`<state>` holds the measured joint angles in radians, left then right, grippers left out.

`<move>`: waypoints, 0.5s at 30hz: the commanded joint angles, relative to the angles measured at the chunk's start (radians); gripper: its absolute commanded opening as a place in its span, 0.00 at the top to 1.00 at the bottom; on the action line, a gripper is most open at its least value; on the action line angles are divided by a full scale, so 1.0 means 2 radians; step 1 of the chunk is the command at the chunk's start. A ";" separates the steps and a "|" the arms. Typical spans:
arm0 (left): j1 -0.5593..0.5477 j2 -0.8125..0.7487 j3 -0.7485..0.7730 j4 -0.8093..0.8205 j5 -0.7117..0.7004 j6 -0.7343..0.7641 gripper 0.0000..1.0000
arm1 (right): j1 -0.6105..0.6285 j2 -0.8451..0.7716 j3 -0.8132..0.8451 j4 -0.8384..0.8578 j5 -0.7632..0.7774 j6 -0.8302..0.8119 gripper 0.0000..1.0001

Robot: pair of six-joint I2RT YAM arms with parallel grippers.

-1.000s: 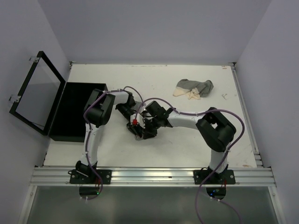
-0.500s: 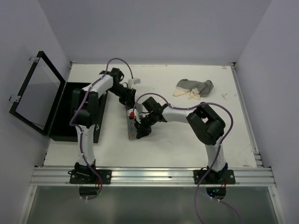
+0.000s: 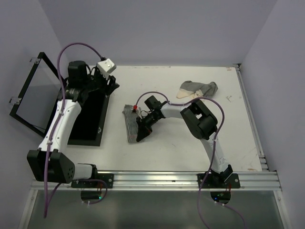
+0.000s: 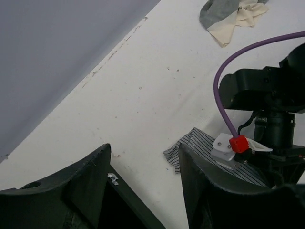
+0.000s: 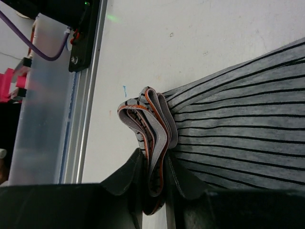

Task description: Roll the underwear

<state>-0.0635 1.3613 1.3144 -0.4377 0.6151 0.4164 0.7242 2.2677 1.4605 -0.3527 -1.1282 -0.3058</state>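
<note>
Near the middle of the table (image 3: 181, 148), the right gripper (image 5: 153, 168) is pinching the folded near edge of the striped grey underwear (image 5: 238, 129), its jaws narrowed on the cloth. Farther left, the left gripper (image 4: 143, 162) is hovering over the black box (image 3: 88, 121), jaws spread, holding nothing. A grey-and-cream heap of underwear (image 3: 198, 89) is lying far right.

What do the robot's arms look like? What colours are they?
The left arm and right arm have white tubes and chunky black joints. A thin purple cable loops along each. The left pincer and right pincer have black fingers. A small red plug sits by the right wrist.
</note>
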 commanded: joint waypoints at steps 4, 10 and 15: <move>-0.007 -0.043 -0.070 -0.049 0.037 0.147 0.40 | 0.005 0.071 0.031 -0.067 0.062 0.026 1.00; -0.124 -0.186 -0.290 -0.022 -0.044 0.253 0.37 | -0.002 0.115 0.070 -0.100 0.053 0.050 1.00; -0.252 -0.266 -0.405 0.031 -0.126 0.257 0.34 | -0.003 0.142 0.099 -0.123 0.066 0.075 1.00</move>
<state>-0.4789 0.8677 0.5541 -0.4839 0.4828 0.8581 0.7109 2.4359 1.6630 -0.5419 -1.2446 -0.1410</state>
